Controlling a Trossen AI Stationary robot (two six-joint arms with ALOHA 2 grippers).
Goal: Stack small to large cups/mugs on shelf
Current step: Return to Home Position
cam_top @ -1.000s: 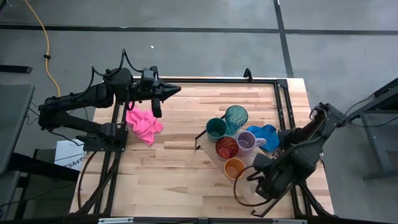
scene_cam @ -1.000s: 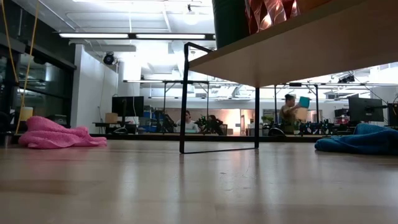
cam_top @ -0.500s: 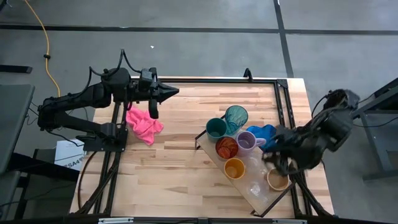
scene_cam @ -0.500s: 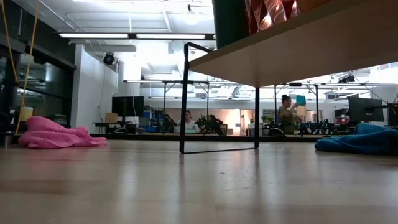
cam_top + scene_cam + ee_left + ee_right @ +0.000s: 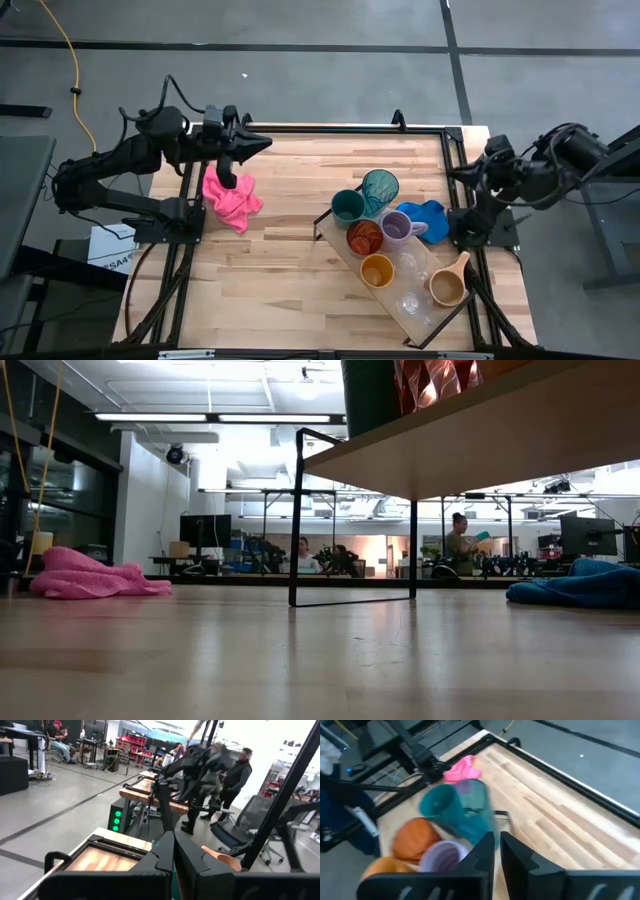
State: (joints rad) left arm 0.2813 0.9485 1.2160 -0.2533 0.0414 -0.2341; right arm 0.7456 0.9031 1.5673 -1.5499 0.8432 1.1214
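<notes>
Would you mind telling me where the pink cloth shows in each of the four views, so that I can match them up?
High view: pink cloth, left of the green cup.
Low view: pink cloth at far left; green cup up on the shelf.
Left wrist view: not in it.
Right wrist view: pink cloth, beyond the green cup.
Shared landmark: the green cup, in three views.

Low view: cups (image 5: 372,395) cut off at top edge.

Cups (image 5: 365,238) crowd the shelf (image 5: 392,300); right cloth (image 5: 432,214) beside it; left cloth (image 5: 232,198) apart.
</notes>
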